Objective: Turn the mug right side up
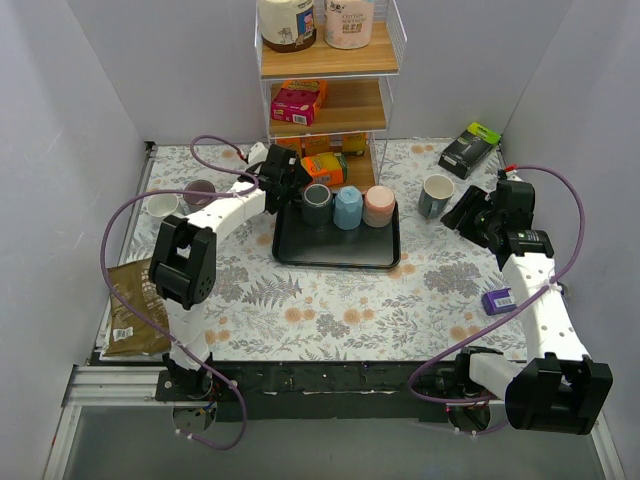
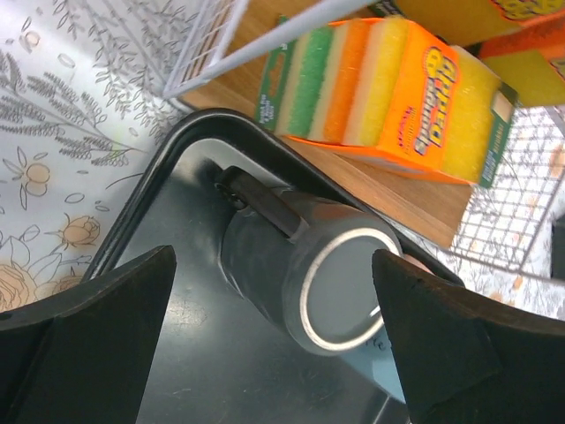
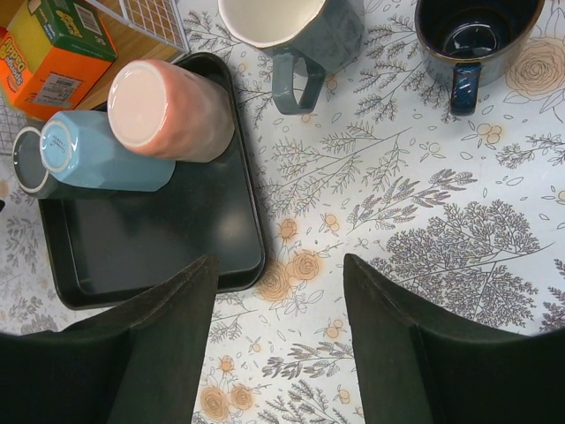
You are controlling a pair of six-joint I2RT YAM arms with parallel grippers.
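Three mugs stand upside down in a row at the back of the black tray point(image 1: 335, 255): grey point(image 1: 318, 200), light blue point(image 1: 347, 206) and pink point(image 1: 379, 204). My left gripper point(image 1: 291, 184) is open at the grey mug. In the left wrist view the grey mug point(image 2: 340, 287) shows its ringed base and dark handle between my spread fingers point(image 2: 106, 309), which do not touch it. My right gripper point(image 1: 464, 212) is open and empty over the table right of the tray. The right wrist view shows the pink point(image 3: 168, 106), blue point(image 3: 101, 152) and grey point(image 3: 26, 161) mugs.
A teal mug point(image 1: 436, 195) stands upright right of the tray, also in the right wrist view point(image 3: 296, 26), next to an upright dark blue mug point(image 3: 477, 31). The wire shelf point(image 1: 330, 95) holds a sponge box point(image 2: 397, 88) just behind the tray. Two cups point(image 1: 180, 198) stand at left.
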